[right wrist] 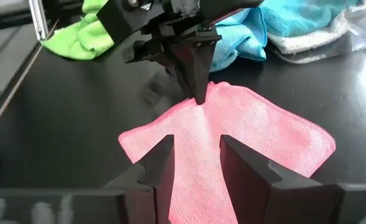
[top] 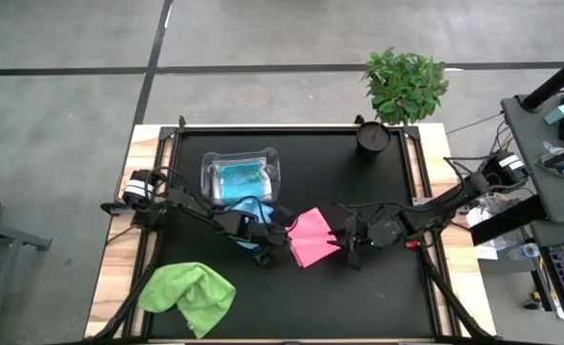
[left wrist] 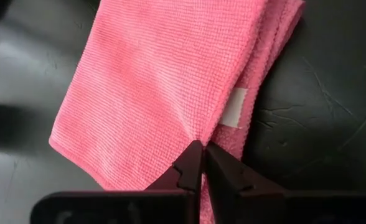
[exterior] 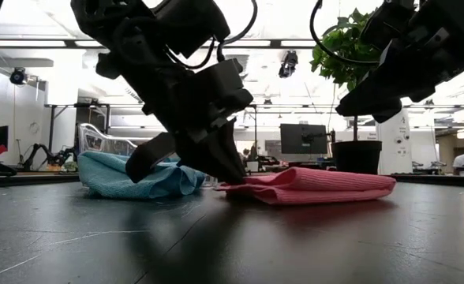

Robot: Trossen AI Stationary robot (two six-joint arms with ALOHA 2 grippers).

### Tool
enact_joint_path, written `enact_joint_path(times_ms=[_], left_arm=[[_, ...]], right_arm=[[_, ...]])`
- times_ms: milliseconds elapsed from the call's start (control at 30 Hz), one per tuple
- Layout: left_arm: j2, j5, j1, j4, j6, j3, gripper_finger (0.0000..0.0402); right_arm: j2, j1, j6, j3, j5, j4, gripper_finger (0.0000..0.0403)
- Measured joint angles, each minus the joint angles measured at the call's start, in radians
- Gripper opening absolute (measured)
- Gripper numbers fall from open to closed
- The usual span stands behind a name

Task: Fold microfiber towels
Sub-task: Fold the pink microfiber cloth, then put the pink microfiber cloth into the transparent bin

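A pink towel [top: 313, 240], folded into several layers, lies flat on the black table's middle. My left gripper [left wrist: 201, 146] stands shut on the towel's left end, also seen in the low view [exterior: 230, 175]. My right gripper [right wrist: 195, 155] hovers open above the towel's right part, clear of it [exterior: 366, 102]. A light blue towel [top: 253, 216] lies heaped beside a clear tub [top: 274, 163] that holds another blue one. A lime green towel [top: 188, 292] lies crumpled at the near left. My left gripper pinches the pink towel's top surface at its left end [left wrist: 195, 134], close to the edge with the white tag [left wrist: 236, 107]. The fingers [right wrist: 198, 87] slant down from the table's left. Small creases run toward the tips. The towel stays lying on the table.
A potted plant [top: 373, 134] stands at the far right corner. A pale towel [right wrist: 307, 37] lies with the blue one inside the tub. Bare black table stretches along the near edge, right of the green towel.
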State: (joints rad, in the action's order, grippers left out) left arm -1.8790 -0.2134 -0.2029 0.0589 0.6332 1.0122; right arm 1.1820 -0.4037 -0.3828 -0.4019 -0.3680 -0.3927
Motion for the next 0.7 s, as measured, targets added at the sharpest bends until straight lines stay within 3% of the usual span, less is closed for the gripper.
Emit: enact_joint_path(times_ms=[200, 333, 500, 700], left_arm=[[0.011, 0.000, -0.010, -0.060, 0.000, 0.005, 0.0055], [0.036, -0.001, -0.016, -0.076, -0.046, 0.006, 0.0104], [0.083, -0.022, -0.029, -0.107, -0.052, 0.006, 0.0140], [0.103, -0.053, -0.033, -0.113, -0.148, 0.006, 0.0144]], right_arm=[[0.000, 0.045, -0.278, 0.000, 0.007, 0.026, 0.0121], [0.000, 0.075, -0.477, 0.000, 0.073, 0.097, 0.0128], [0.000, 0.095, -0.570, -0.001, 0.088, 0.138, 0.0161], [0.000, 0.111, -0.658, -0.002, 0.090, 0.183, 0.0212]])
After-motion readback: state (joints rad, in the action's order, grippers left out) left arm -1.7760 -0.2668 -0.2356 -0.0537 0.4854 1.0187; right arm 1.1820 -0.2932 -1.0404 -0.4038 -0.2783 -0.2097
